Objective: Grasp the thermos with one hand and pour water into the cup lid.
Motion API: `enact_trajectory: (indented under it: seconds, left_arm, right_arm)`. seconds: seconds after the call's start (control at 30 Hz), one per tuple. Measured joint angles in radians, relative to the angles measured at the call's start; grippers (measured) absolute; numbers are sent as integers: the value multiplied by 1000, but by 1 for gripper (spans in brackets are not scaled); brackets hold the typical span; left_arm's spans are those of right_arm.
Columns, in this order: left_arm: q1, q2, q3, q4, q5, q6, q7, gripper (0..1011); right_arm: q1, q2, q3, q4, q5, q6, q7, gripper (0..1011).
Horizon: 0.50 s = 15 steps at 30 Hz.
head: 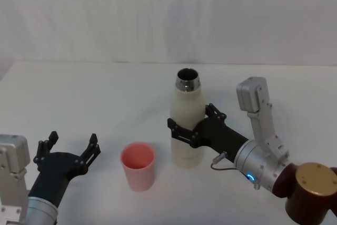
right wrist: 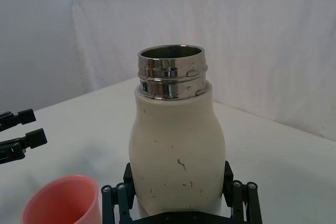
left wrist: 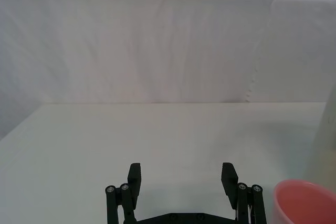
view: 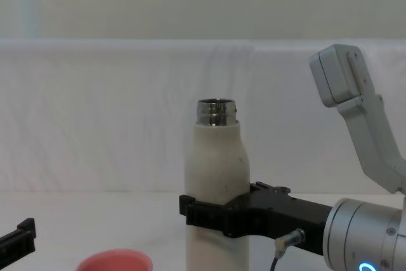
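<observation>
Right end effector [head: 190, 128] clamped, left [head: 72, 148] spread.

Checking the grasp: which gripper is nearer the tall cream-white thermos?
Right. The right gripper is clamped around the thermos; the left gripper sits open to the left of the salmon-pink cup lid.

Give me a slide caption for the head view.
Right black gripper clasps upright cream-white steel-necked thermos; salmon-pink cup lid stands beside it; left gripper waits open.
</observation>
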State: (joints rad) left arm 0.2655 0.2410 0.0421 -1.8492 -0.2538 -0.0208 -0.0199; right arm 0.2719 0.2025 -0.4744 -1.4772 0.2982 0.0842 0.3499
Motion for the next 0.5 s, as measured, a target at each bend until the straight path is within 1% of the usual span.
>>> enact_trajectory:
  seconds: [0.5]
  left_arm:
    - [0, 0, 0, 0, 0, 0, 0, 1001]
  right_arm:
    - [0, 1, 0, -1, 0, 1, 0, 961]
